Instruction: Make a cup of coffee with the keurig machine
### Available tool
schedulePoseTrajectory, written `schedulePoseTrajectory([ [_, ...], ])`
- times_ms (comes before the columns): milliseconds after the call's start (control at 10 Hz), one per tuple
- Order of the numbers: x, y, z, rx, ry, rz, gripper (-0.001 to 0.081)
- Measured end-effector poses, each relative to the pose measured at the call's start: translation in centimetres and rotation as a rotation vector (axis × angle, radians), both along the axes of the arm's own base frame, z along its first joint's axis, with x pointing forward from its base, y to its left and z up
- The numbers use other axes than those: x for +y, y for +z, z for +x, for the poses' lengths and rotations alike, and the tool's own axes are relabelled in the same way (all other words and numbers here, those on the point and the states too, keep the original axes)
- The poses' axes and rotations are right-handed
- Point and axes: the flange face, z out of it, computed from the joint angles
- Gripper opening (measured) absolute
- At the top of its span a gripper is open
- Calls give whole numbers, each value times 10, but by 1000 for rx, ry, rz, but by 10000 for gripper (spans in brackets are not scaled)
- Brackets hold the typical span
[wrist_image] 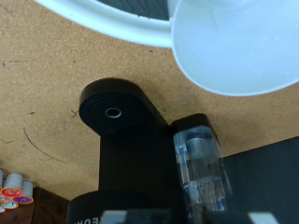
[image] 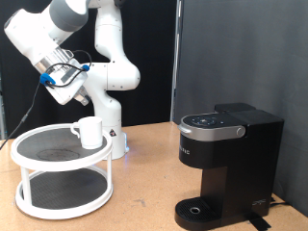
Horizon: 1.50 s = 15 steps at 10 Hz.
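The cup (image: 89,132) is a small white mug standing upright on the top tier of a white round tray table (image: 29,154), at the exterior view's left. The keurig machine (image: 227,159) stands on the table at the exterior view's right, lid down, with its round drip tray (image: 199,209) bare. My gripper (image: 72,94) hangs in the air above the cup and slightly to its left, touching nothing. In the wrist view the cup (wrist_image: 234,47) fills a corner, beside the tray rim (wrist_image: 103,19), and the machine (wrist_image: 140,159) with its drip tray (wrist_image: 112,110) lies beyond. My finger tips show at its bottom edge.
The machine's clear water tank (wrist_image: 201,168) shows at its side. A few small pods with coloured tops (wrist_image: 11,196) sit at the wrist view's edge. The robot's white base (image: 114,135) stands just behind the tray table. A black curtain backs the wooden tabletop (image: 144,183).
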Motion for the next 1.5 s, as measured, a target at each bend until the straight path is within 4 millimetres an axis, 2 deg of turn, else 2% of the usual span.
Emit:
schedulePoseTrajectory([
  [800, -31, 9, -36, -38, -19, 18, 0],
  [1400, -38, -9, -55, -3, 46, -16, 0],
  [1500, -39, -13, -58, 1, 38, -13, 128],
])
